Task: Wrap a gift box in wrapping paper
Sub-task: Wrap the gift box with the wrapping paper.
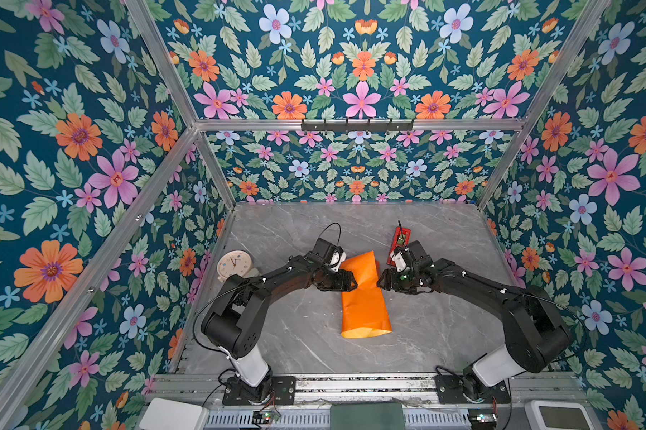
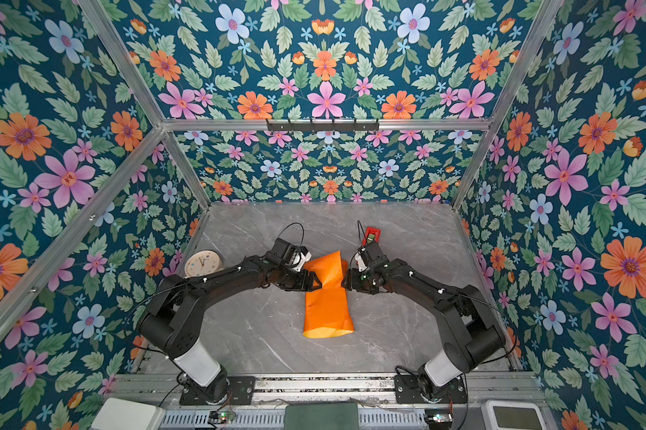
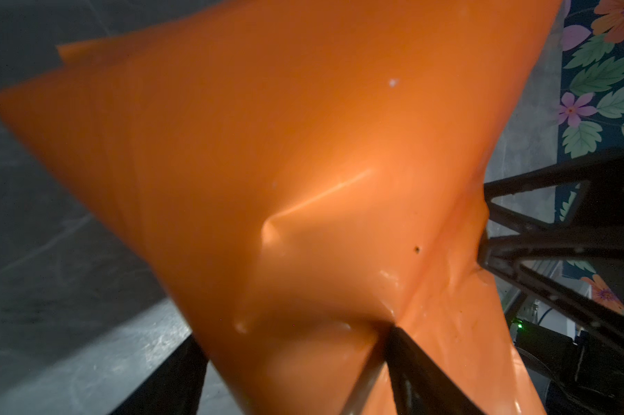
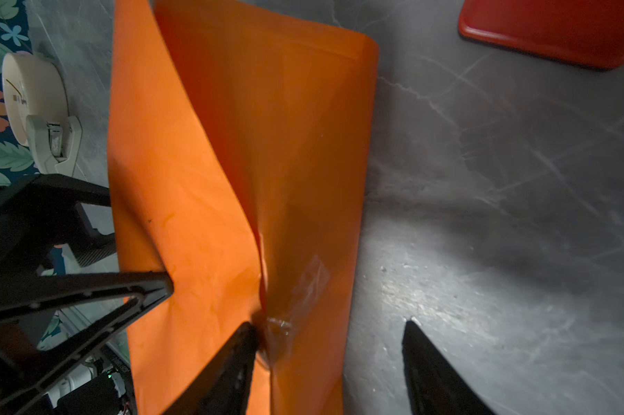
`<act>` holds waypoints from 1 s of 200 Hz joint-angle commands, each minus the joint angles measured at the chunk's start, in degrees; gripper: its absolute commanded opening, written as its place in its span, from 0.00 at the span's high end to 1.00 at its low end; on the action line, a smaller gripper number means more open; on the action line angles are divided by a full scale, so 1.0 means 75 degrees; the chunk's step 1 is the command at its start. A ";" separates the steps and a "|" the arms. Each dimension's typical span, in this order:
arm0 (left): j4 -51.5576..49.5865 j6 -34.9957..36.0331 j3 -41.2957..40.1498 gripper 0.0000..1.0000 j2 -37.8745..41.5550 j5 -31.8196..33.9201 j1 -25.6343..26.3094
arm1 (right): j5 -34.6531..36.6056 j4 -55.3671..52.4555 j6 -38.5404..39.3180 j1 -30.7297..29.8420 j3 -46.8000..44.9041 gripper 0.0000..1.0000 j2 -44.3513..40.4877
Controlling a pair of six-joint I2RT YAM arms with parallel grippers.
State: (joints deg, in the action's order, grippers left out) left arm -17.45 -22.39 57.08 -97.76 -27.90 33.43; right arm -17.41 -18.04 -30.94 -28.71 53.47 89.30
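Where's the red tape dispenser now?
In both top views the red tape dispenser lies on the table, right of the wrapping paper, partly behind the right arm.

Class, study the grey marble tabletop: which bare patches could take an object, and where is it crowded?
Bare: the back strip behind the red tape dispenser; the near patches either side of the glossy orange wrapping paper, bounded by the black left arm and right arm. Crowded: mid-table, where both arms' jaws meet the paper, and the cream round clock's corner.

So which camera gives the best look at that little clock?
A top view: the clock shows its dial and hands plainly; both top views show this. The right wrist view catches it nearly edge-on; the left wrist view misses it.
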 commanded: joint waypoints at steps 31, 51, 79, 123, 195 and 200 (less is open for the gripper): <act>-0.1177 0.0209 -0.0099 0.20 -0.0161 0.1084 0.0031 | -0.0249 -0.0105 0.0176 -0.0008 -0.0098 0.31 0.0031; -0.1154 0.0201 -0.0099 0.21 -0.0178 0.1049 0.0032 | -0.0501 -0.0085 0.0163 -0.0014 -0.0046 0.26 -0.0107; -0.1156 0.0207 -0.0099 0.21 -0.0173 0.1039 0.0031 | -0.0619 0.0023 0.0052 0.0058 -0.0106 0.22 -0.0418; -0.1165 0.0208 -0.0111 0.21 -0.0139 0.1031 0.0031 | -0.0737 0.0080 -0.0058 0.0290 -0.0140 0.26 -0.0228; -0.1188 0.0222 -0.0121 0.21 -0.0114 0.1045 0.0033 | -0.0749 0.0191 -0.0082 0.0394 -0.0084 0.37 0.0092; -0.1189 0.0237 -0.0122 0.21 -0.0114 0.1048 0.0031 | -0.0760 0.0191 -0.0065 0.0394 -0.0079 0.37 0.0111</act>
State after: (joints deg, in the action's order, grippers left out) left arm -17.47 -22.39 57.06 -97.58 -27.62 33.43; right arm -22.70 -16.67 -31.57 -25.78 52.58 89.49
